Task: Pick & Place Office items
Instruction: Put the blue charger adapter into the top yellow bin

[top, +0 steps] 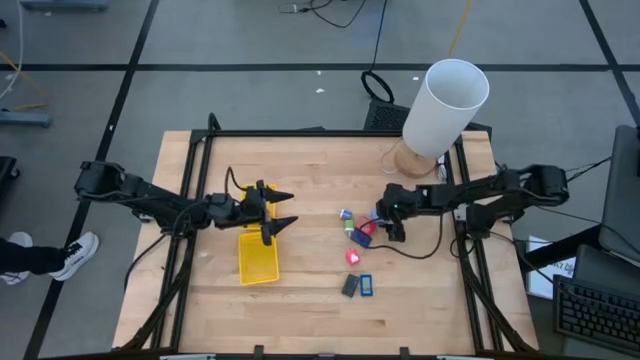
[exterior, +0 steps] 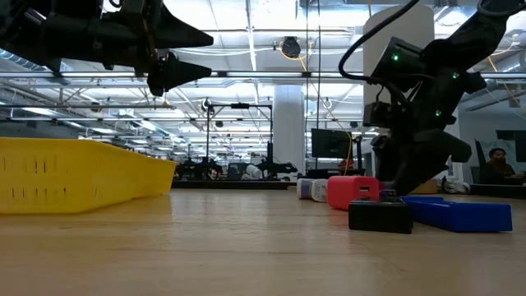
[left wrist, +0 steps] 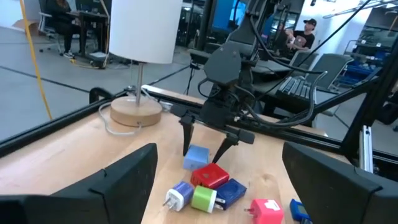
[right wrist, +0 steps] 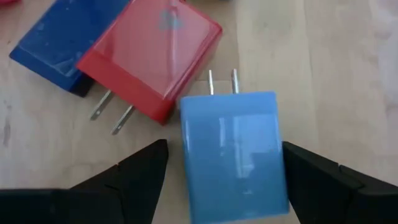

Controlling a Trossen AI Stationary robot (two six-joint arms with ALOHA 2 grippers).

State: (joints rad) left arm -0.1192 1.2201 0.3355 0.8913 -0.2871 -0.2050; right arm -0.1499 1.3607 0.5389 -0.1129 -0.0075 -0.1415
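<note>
A cluster of small plug-like office items lies right of the table's middle: a pale blue one (right wrist: 233, 155), a red one (right wrist: 152, 62) and a dark blue one (right wrist: 56, 43). A green one (left wrist: 203, 198) and a lilac one (left wrist: 177, 196) lie beside them. A pink piece (top: 352, 257), a dark grey flat piece (top: 349, 286) and a blue flat piece (top: 366, 285) lie nearer the front. My right gripper (right wrist: 224, 168) is open, slanting down, its fingers on either side of the pale blue item, with a gap on one side only. My left gripper (top: 290, 209) hangs open and level above the yellow tray's (top: 258, 255) far end.
A big white cylinder (top: 445, 95) on a round wooden base (top: 415, 160) stands at the far right, a cable looping from it. Dark frame rails (top: 190, 200) run along the table's left, right and far sides. Bare wood lies between tray and items.
</note>
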